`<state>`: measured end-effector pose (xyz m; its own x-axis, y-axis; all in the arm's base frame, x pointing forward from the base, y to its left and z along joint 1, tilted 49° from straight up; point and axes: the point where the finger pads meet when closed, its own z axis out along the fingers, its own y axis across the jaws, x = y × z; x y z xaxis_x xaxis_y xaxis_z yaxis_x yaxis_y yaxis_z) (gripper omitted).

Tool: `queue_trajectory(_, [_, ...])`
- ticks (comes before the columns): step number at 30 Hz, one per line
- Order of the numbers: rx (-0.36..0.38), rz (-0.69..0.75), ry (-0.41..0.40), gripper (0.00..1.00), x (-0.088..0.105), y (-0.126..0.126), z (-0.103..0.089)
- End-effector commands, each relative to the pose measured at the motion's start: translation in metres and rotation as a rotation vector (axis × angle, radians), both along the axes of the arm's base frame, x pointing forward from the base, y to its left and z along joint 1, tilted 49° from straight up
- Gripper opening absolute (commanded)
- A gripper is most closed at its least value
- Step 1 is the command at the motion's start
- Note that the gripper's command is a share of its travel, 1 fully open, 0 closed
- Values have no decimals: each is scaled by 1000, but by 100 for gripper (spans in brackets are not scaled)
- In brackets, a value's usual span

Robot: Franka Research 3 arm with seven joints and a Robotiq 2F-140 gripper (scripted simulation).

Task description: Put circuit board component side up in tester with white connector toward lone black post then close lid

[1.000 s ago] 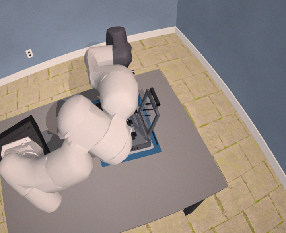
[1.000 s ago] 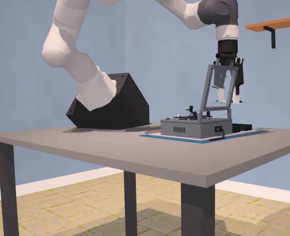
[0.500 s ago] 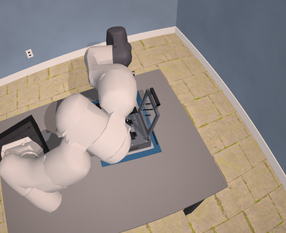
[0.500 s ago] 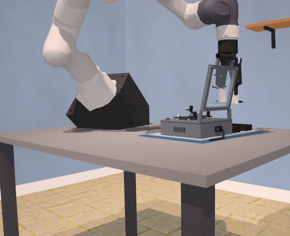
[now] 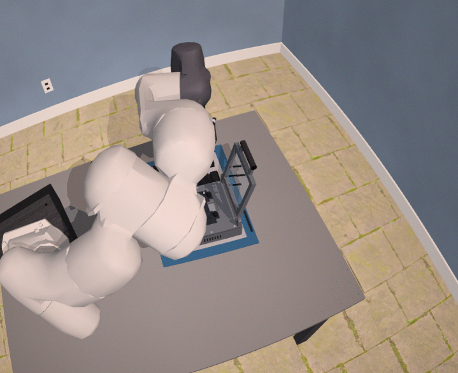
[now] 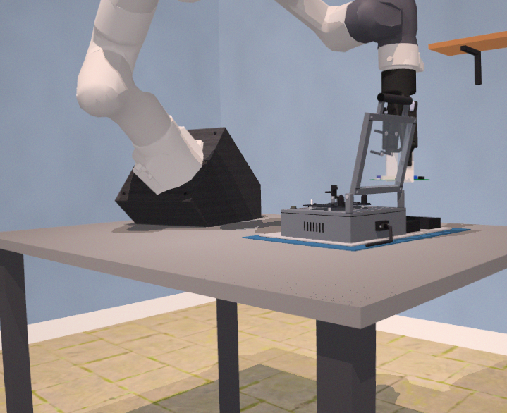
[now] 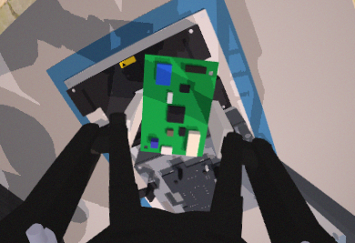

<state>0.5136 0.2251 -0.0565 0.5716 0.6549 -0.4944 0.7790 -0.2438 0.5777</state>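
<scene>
My gripper (image 6: 400,173) (image 7: 176,108) is shut on the green circuit board (image 6: 375,180) (image 7: 154,106), its pale fingers at the long edges. The board hangs level above the black tray (image 6: 431,222) (image 7: 191,45), component side up. In the wrist view its large white connector (image 7: 193,143) is at the lower right end, on the tester side. The grey tester (image 5: 224,233) (image 6: 317,227) (image 7: 157,166) has its lid (image 5: 246,200) (image 6: 361,153) standing open. Small black posts show on its top; which stands alone and the two pins are unclear. The arm hides the board in the top view.
The lid's black handle (image 5: 248,154) (image 6: 394,99) stands high, near the gripper in the exterior view. A blue mat (image 5: 229,246) (image 7: 191,0) lies under tester and tray. A black lever is on the tester's side. The arm's dark base block (image 6: 235,187) is at the left.
</scene>
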Motion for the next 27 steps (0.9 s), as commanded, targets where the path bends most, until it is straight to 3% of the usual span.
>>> queue_trajectory(1, [54, -99, -122, 46, 0, 4, 0])
queue_trajectory(27, [199, -462, -517, 46, 0, 4, 0])
